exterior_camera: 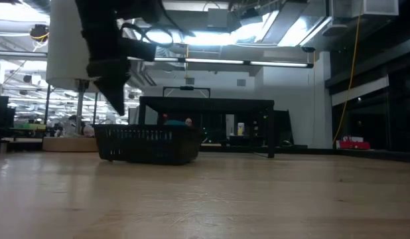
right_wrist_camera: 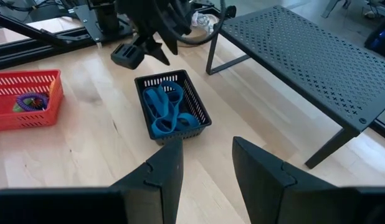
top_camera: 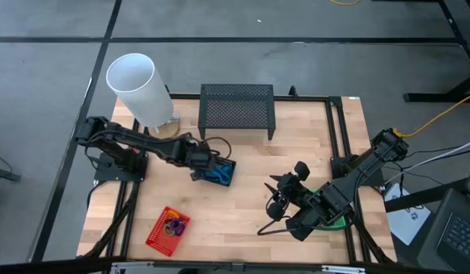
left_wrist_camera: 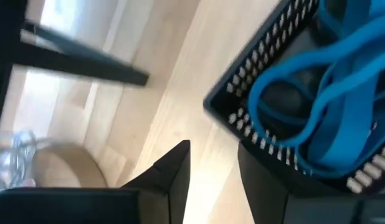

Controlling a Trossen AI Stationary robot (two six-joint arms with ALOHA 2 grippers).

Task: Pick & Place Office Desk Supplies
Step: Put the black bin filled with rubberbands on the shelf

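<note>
High view: left tool [top_camera: 200, 161], fingers spread at the black mesh basket's [top_camera: 222, 172] nine o'clock rim, holds nothing; it should close on the rim and lift the basket.

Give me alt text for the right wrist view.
A black mesh basket holding blue straps sits on the wooden table, with the left gripper just beyond it. A red basket lies off to one side, a black mesh stand to the other.
</note>
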